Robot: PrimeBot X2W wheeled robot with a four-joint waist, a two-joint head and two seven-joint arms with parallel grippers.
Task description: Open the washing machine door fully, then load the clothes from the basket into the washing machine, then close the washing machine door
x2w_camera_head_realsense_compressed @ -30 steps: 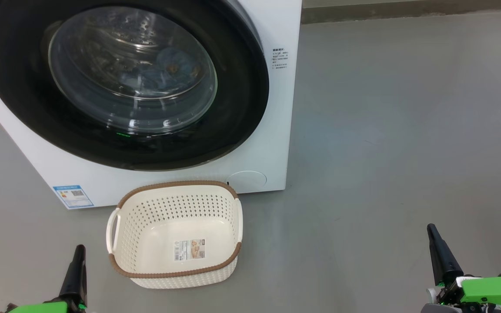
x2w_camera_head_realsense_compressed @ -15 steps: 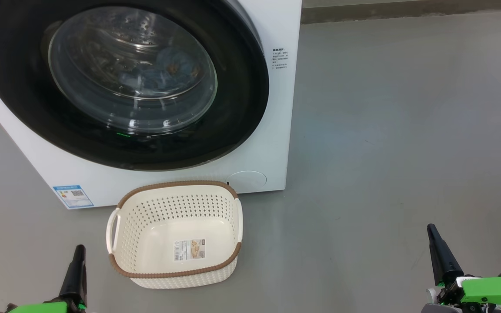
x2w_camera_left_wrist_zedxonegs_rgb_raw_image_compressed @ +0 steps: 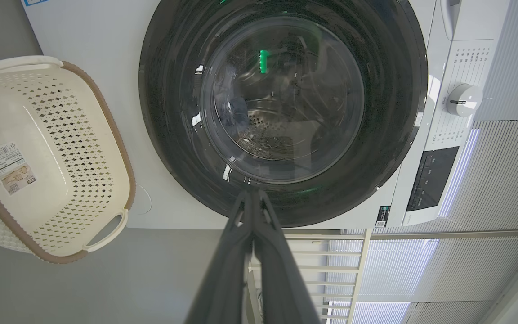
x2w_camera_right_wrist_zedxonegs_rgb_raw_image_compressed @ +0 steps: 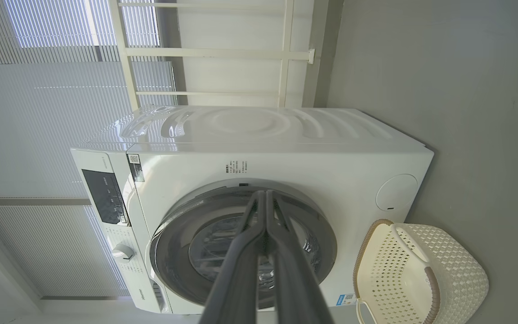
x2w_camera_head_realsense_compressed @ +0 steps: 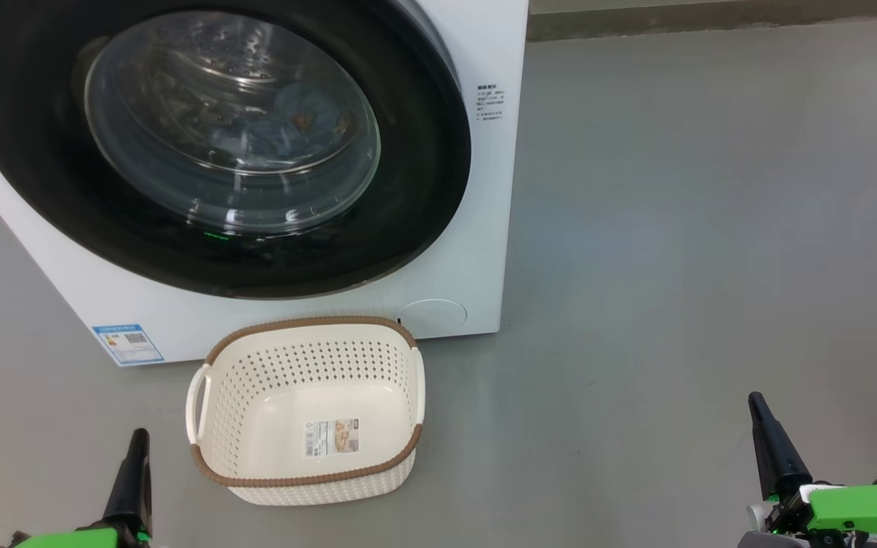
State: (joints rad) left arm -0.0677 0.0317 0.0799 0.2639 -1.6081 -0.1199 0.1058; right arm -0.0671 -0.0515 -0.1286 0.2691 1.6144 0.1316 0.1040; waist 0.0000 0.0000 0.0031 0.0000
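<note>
While the left gripper (x2w_camera_head_realsense_compressed: 136, 447) and right gripper (x2w_camera_head_realsense_compressed: 759, 412) rest closed and empty, the black-rimmed round glass door (x2w_camera_head_realsense_compressed: 423, 152), if unlatched, could swing onto the near cream perforated basket (x2w_camera_head_realsense_compressed: 317, 358).

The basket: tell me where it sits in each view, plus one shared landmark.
Head view: basket lower centre, before the washing machine.
Left wrist view: basket at the left edge.
Right wrist view: basket in the lower right corner.
Shared landmark: the washing machine door, shut, near the basket in all three.
</note>
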